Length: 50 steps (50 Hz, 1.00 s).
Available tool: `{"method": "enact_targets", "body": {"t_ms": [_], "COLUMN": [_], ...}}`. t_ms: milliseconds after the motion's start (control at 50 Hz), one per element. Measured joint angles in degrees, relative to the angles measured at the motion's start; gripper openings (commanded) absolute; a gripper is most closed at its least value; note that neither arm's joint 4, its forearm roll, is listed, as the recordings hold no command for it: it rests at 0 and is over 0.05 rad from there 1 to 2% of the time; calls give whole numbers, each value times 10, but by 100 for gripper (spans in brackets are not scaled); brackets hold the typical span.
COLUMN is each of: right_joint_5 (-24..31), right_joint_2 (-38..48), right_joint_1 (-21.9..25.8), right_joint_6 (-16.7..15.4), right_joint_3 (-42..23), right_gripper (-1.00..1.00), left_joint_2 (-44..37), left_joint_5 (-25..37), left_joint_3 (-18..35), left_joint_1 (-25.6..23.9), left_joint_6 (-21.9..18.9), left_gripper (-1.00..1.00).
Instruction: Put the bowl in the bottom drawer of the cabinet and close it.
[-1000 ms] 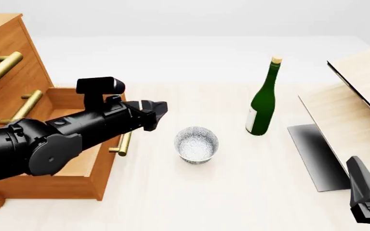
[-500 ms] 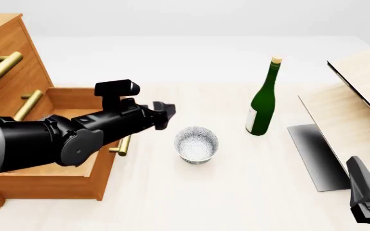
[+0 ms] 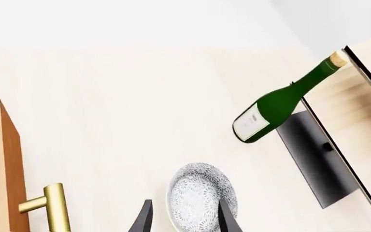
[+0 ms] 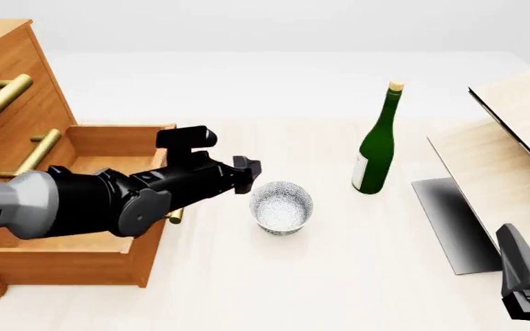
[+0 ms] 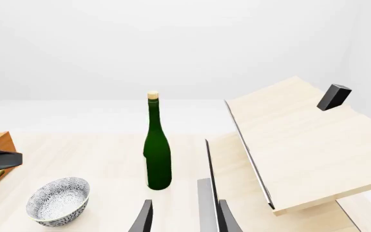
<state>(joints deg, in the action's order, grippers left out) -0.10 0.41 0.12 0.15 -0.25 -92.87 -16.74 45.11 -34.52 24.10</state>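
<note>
Bowl (image 4: pixel 281 205) just beyond left arm's level, spread jaws (image 4: pixel 249 167); right's (image 5: pixel 180 216) likewise spread.

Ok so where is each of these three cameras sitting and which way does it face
Left wrist: behind the left gripper, facing the small speckled white-grey bowl; two fingertips show.
Front: above the arms' side, facing the table; the left arm shows, reaching.
Right wrist: behind the right gripper, facing the tall green glass bottle; fingertips show.
All three share bowl and bottle.

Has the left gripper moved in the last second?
Yes. The left gripper has moved to the right in the front view, away from the open bottom drawer and up to the bowl, which has stayed put.
</note>
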Motion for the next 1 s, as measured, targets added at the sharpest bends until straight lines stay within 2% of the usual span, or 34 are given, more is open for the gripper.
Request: {"method": "enact_targets", "body": {"t_ms": [1000], "right_joint_5": [0], "right_joint_2": [0], "right_joint_1": [0], "right_joint_6": [0], "right_joint_3": [0], "right_gripper": [100], "left_joint_2": [-110], "left_joint_5": [-10], "left_joint_3": [34], "left_joint_1": [-13], "left_joint_6": [51], "left_gripper": [100]}}
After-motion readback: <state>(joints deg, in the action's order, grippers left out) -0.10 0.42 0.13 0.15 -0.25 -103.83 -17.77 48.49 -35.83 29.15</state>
